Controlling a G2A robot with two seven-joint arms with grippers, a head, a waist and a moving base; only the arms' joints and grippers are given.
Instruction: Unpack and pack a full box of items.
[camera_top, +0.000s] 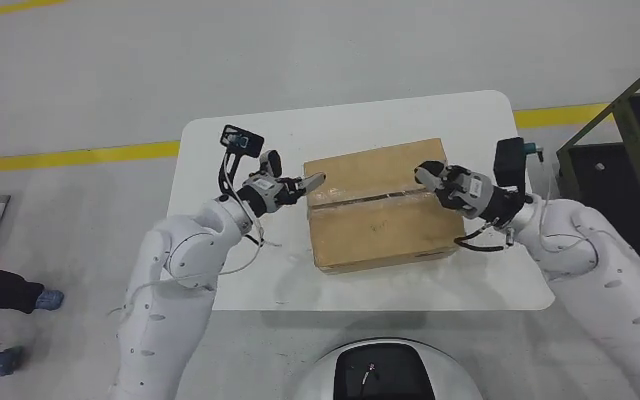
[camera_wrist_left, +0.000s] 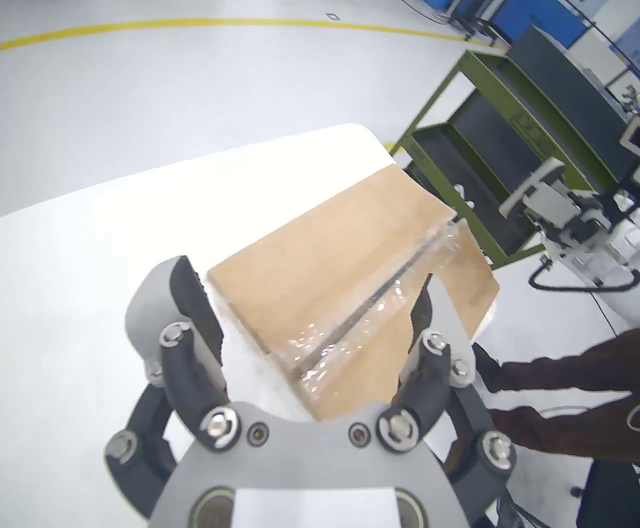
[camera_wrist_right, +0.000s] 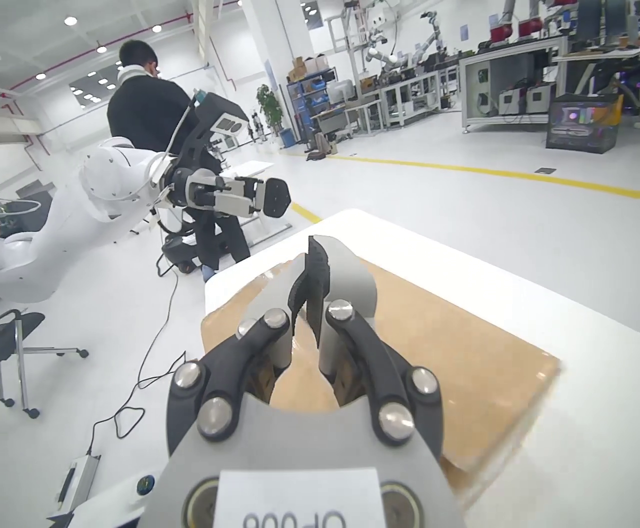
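Observation:
A closed cardboard box (camera_top: 385, 215) stands in the middle of the white table (camera_top: 240, 140), its top seam covered by clear tape (camera_wrist_left: 360, 310). My left gripper (camera_top: 308, 183) is just off the box's left end, level with the seam. It is open (camera_wrist_left: 310, 305), and the box (camera_wrist_left: 320, 250) lies beyond its fingers (camera_wrist_left: 192, 300). My right gripper (camera_top: 428, 176) is over the right part of the box top, near the seam. Its pads (camera_wrist_right: 314, 280) are pressed together above the cardboard (camera_wrist_right: 450, 340) with nothing between them.
A green metal cart (camera_top: 600, 130) with dark shelves (camera_wrist_left: 480, 165) stands just off the table's right side. The box takes up most of the table's depth; bare tabletop lies to its left and right and along the front edge (camera_top: 420, 295).

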